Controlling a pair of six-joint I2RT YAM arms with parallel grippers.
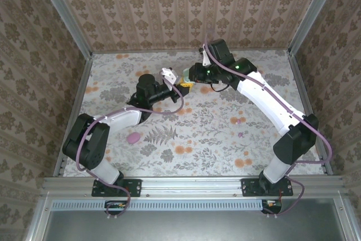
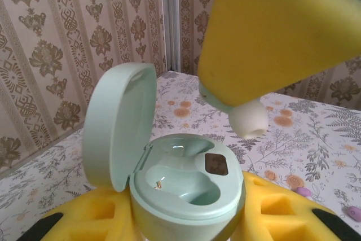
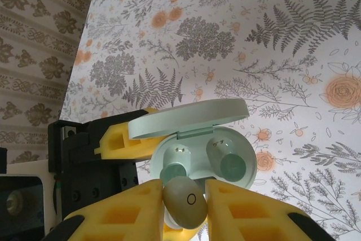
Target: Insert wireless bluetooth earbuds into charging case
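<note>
One earbud (image 3: 185, 200) between fingers (image 3: 251, 214) (right wrist)

Setting was a purpose-built robot test cell, not a lived-in room. An aluminium rail (image 1: 192, 183) ran along the 6 o'clock edge with both arm bases (image 1: 115, 186) bolted to it. Aluminium posts (image 1: 62, 11) rose at 10 and 2 o'clock. Wallpapered panels (image 1: 186, 7) closed three sides. A floral sheet covered the table (image 1: 214, 139).
</note>
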